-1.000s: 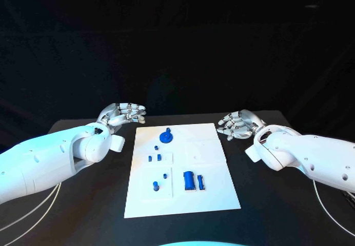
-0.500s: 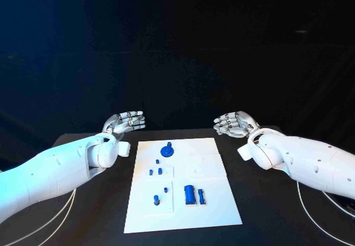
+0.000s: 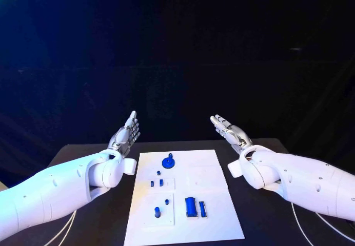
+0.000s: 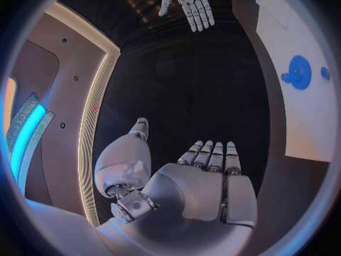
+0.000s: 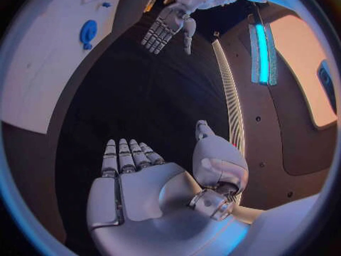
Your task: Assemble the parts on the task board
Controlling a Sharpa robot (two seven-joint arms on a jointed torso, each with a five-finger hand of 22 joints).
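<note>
Task board flat on table, blue parts on it. Left hand and right hand raised beyond board's far end, fingers straight, holding nothing.

1. Task board: near edge in view, close to the head view's bottom edge.
2. Small blue parts on the board: too small to tell shape or whether lying or standing.
3. Round blue part in the left wrist view: detail blurred; board running out past the circle's rim.
4. Board in the right wrist view: likewise cut by the rim.
</note>
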